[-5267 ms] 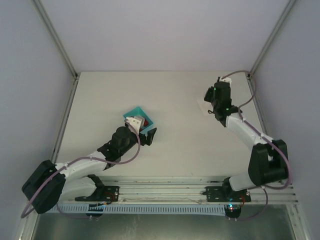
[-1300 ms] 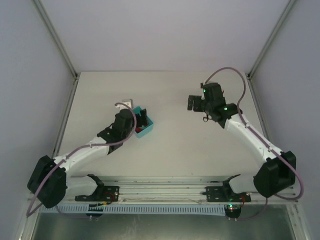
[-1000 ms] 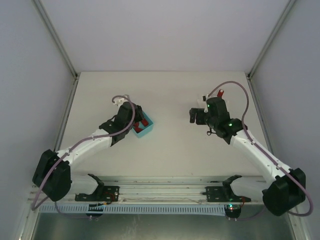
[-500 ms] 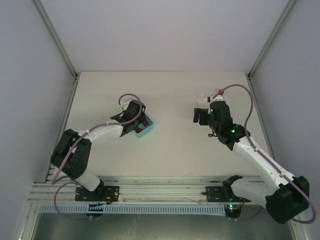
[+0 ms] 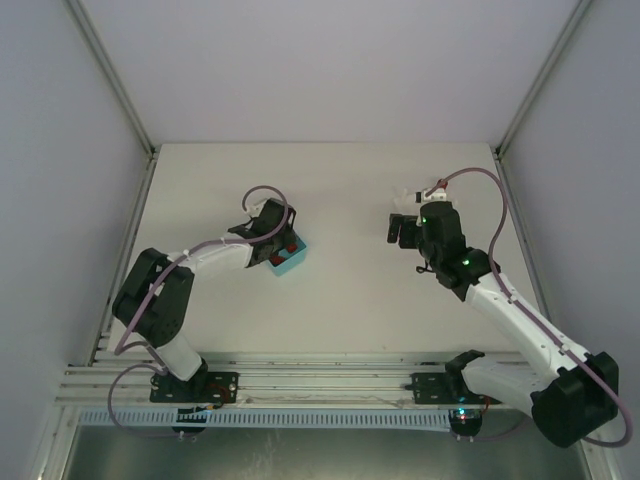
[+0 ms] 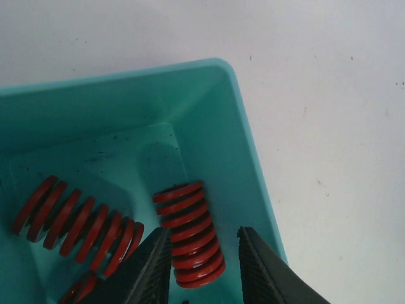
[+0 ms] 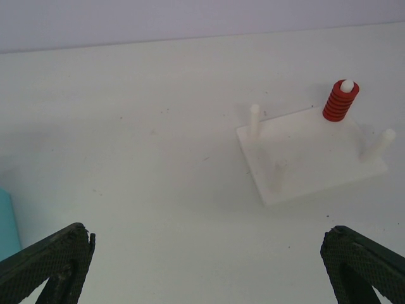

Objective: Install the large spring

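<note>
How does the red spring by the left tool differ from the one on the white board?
The loose red coil spring lies on its side in the teal bin; the mounted red coil spring stands upright, threaded over a peg on the white board. Both are red coils.

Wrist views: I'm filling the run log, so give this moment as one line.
left hand open, straddling red spring in teal bin | right hand open, facing peg board

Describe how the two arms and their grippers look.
The left arm and right arm both have white link shells and black joint housings. A mauve cable loops along each. Green lights glow on the right arm's wrist. The left gripper has textured black fingers. The right gripper has black, woven-textured ones.
</note>
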